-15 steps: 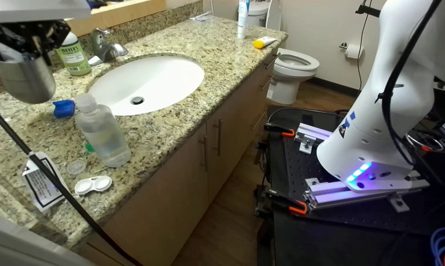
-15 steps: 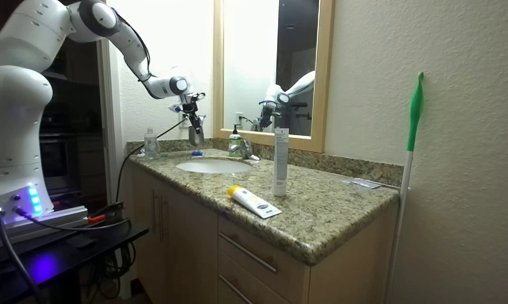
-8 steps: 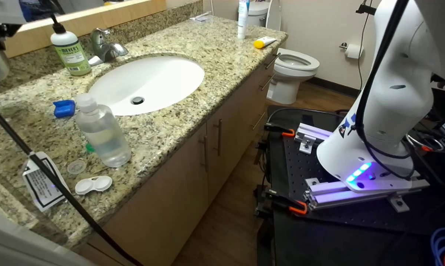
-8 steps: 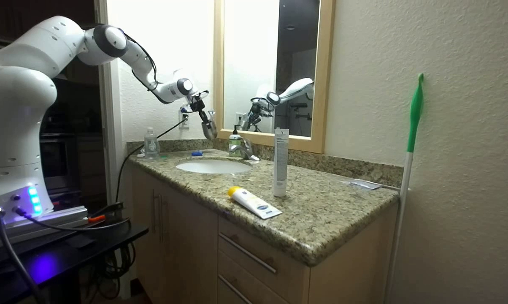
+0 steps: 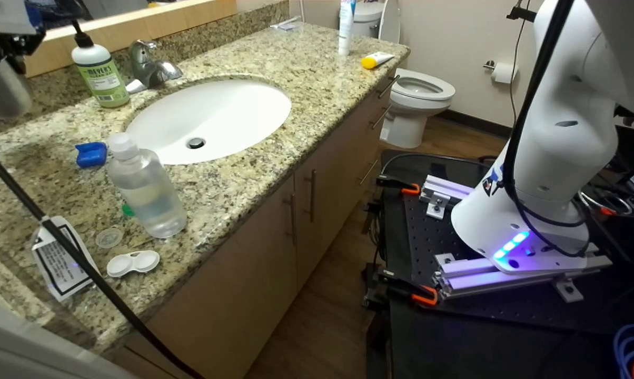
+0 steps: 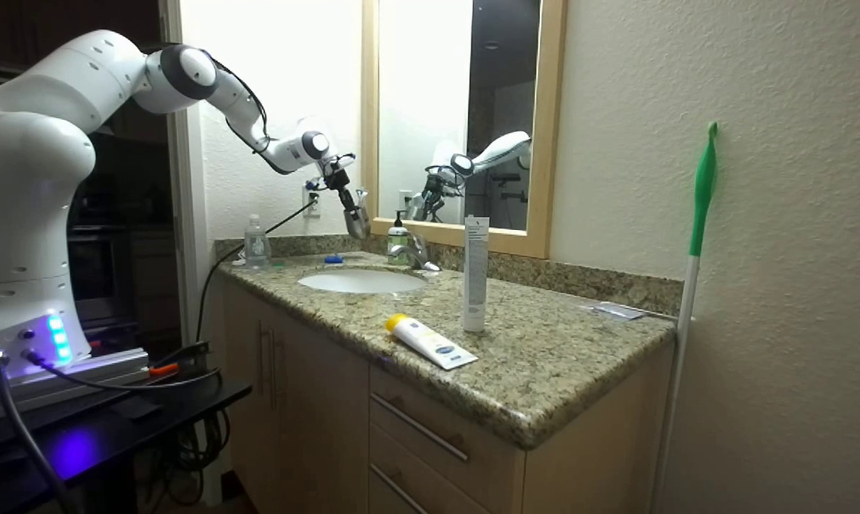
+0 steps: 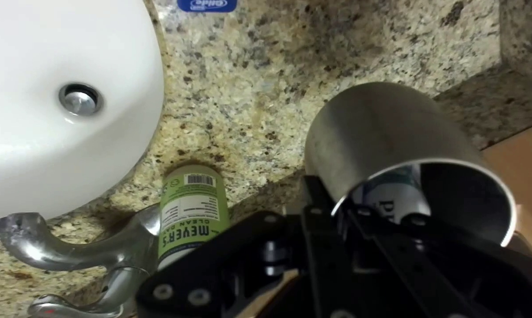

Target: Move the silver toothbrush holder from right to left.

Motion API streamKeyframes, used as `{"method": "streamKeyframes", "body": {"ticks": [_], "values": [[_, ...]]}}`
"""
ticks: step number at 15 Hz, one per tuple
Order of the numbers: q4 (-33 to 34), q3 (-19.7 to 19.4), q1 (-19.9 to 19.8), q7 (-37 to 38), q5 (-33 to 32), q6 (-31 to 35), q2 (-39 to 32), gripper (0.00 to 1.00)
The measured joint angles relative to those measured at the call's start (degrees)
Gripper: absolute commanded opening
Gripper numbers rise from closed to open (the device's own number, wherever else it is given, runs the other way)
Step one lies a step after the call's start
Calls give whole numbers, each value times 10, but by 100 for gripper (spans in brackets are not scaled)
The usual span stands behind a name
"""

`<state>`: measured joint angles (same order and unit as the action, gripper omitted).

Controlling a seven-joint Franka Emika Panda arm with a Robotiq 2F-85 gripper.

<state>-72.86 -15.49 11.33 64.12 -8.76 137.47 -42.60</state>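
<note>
Currently, in an exterior view, left to right: holder [image 5: 3, 92] at upper left, cut by the frame edge. Black cable [image 5: 11, 181] slants down the lower left, crossing in front of the tag [image 5: 64, 266]. Blue box [image 5: 91, 155] at left, on the bench [image 5: 233, 184]. Soap [image 5: 101, 79] at upper left, upright. Case [image 5: 135, 263], white, at lower left. Bottle [image 5: 148, 195], clear, upright, left of centre, near the case. Tap [image 5: 151, 66] at upper left, beside the sink [image 5: 211, 118]. White tube [image 5: 345, 31] stands upright at top centre; yellow-capped tube [image 5: 379, 59] lies just right of it. Arm [image 5: 564, 173] at right, white.

In an exterior view, holder [image 6: 356, 223] hangs tilted above the bench, left of centre; across the frame it sits between bottle and soap.

Wrist view, left to right: sink with its drain [image 7: 80, 100] at upper left, tap at lower left, soap at lower left of centre. Fingers [image 7: 314, 192] at bottom centre: nearly together, with only the holder's wall between them, one outside, one inside the mouth, so the holder is gripped. Holder right of centre, tilted, mouth facing lower right; lettered item [image 7: 394, 198], white, inside it, wording only partly legible.
</note>
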Motion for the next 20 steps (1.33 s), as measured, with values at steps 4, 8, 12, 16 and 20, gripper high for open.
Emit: {"method": "streamKeyframes", "body": {"ticks": [4, 8, 12, 16, 20], "values": [[46, 4, -10, 71, 4, -85, -3, 2], [59, 10, -8, 98, 1, -108, -14, 2], [63, 3, -10, 140, -15, -139, -31, 2], [89, -3, -41, 174, -17, -181, -68, 2], [139, 27, -108, 161, 50, -197, -78, 2]]}}
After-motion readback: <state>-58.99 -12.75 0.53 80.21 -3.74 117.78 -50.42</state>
